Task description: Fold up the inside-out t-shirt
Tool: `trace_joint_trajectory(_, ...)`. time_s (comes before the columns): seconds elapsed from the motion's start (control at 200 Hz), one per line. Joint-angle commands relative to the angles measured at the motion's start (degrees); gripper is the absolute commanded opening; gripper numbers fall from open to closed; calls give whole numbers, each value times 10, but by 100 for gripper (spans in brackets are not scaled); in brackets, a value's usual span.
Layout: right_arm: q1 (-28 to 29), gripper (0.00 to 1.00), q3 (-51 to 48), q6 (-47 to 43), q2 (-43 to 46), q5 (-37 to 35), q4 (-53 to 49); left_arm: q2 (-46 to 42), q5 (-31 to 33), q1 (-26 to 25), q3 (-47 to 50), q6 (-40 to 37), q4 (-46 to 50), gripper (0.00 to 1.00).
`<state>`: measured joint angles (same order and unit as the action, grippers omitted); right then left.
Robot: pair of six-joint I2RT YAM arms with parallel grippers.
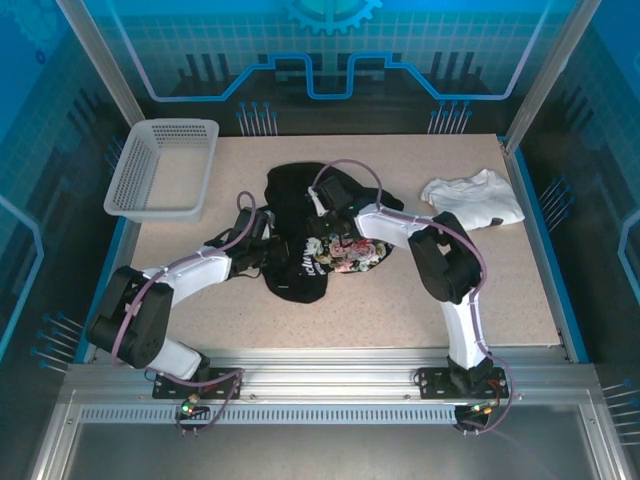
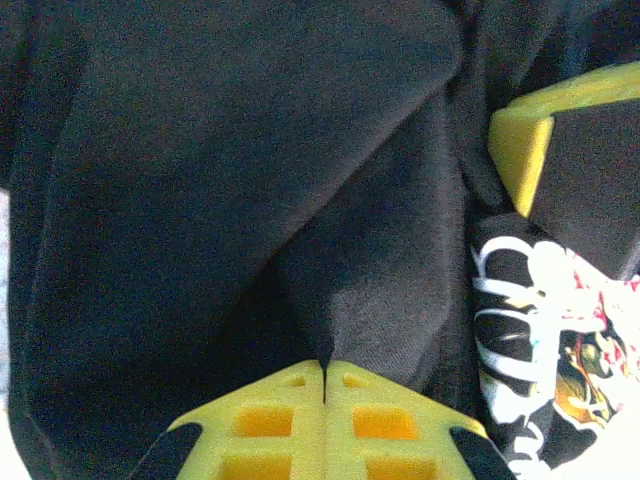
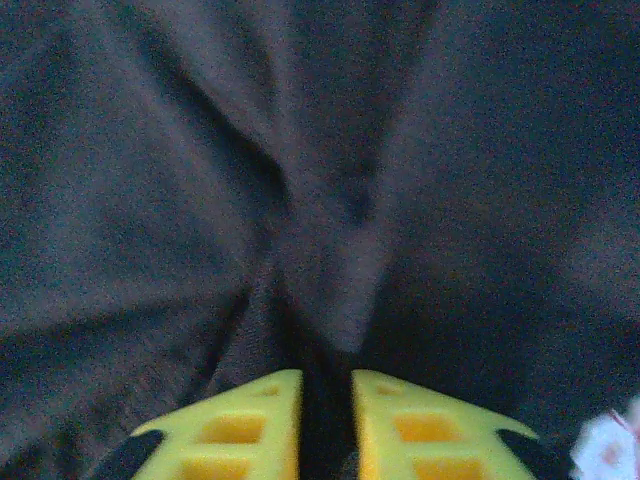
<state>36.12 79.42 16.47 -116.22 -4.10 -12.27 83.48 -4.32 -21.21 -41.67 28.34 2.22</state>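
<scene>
While the top camera shows arms over the inside-out t-shirt [image 1: 290, 185], wrist cameras reveal left gripper [image 2: 324, 368] clamped on a fold and right gripper [image 3: 326, 378] still closing on cloth between its jaws.

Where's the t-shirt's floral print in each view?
Top external: floral print mid-table, on the lower right part of the black t-shirt, between the arms.
Left wrist: lower right edge.
Right wrist: a small pale scrap at the bottom right corner, likely it.
Shared landmark: the black t-shirt cloth around it.

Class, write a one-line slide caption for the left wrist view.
Left gripper pinched shut on a fold of the black inside-out t-shirt, its floral print peeking in at right.
</scene>
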Motion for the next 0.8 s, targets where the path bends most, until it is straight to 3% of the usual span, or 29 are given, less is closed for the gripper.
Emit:
trace_joint_trajectory(0.0, -21, 14, -89, -17, 125, 29, 35, -67, -21, 8, 34, -11, -44, 0)
trace_joint_trajectory(0.165, -24, 9, -255, 7, 268, 81, 68, -163, -21, 14, 79, 4, -54, 0)
trace_joint_trajectory(0.35, -24, 3, -421, 97, 406, -7, 44, -254, -8, 17, 121, 26, -14, 0)
trace_joint_trajectory(0.415, -21, 11, -448, 119, 448, -71, 27, -267, -16, 18, 131, 20, -7, 0)
trace_joint_trajectory(0.525, 15, 38, -443, 54, 487, -122, 61, -266, -28, 18, 132, 12, 0, 0)
trace_joint_trajectory(0.615, 45, 50, -401, -29, 459, -86, 114, -259, -35, 17, 128, 12, 0, 0)
trace_joint_trajectory(0.715, 53, 58, -317, -85, 363, -13, 110, -258, -33, 18, 125, 9, -1, 0)
trace_joint_trajectory(0.795, 63, 62, -257, -112, 285, -10, 107, -259, -33, 18, 121, 7, 1, 0)
